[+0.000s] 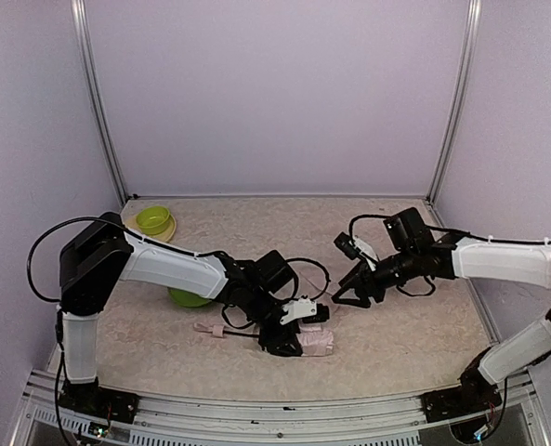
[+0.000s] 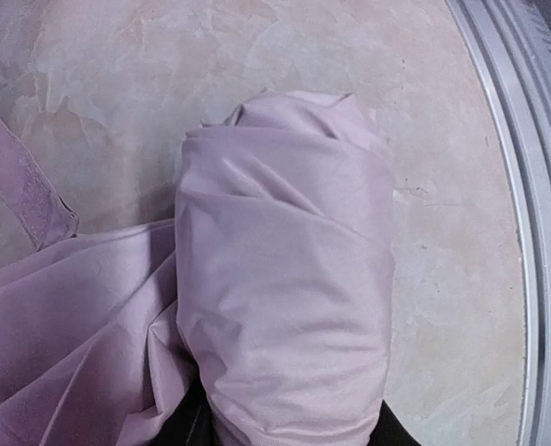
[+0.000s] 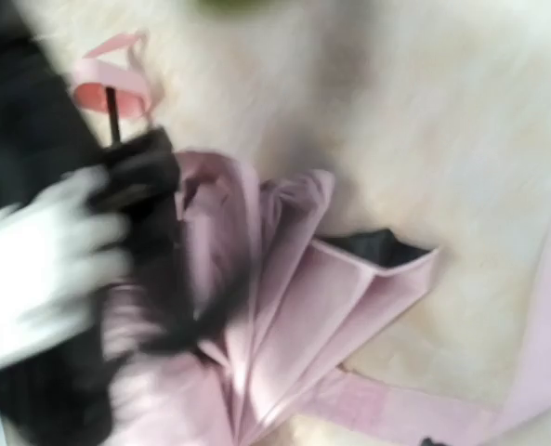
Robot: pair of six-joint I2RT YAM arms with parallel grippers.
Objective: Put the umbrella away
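The umbrella (image 1: 314,342) is lying low in the middle of the overhead frame, Dan, on the table (image 1: 396,353) near the front edge, and the left gripper (image 1: 289,344) is sitting right on it.

And it is gripping, Jo. In the left wrist view the rolled pink canopy (image 2: 284,279) is filling the centre and running down between the dark fingers (image 2: 190,429) at the bottom edge, so I am reading those jaws as clenched on the roll.

Which way is it pointing?

Long axis is running left to right across the overhead frame: small pink handle (image 1: 217,330) sticking out at the left, canopy end at the right. Folds are hanging loose in the right wrist view, black lining (image 3: 377,246) showing.

And the right gripper (image 1: 347,299)?

Hovering up and to the right of the canopy end, apart from it. Its own view is blurring badly, but the overhead frame shows its jaws are spread.

So the left arm (image 1: 173,269) is nearer by far.

Yes, and I am judging that tidying those loose folds is calling for the right arm (image 1: 498,260) to come in from the upper right, toward the canopy end.
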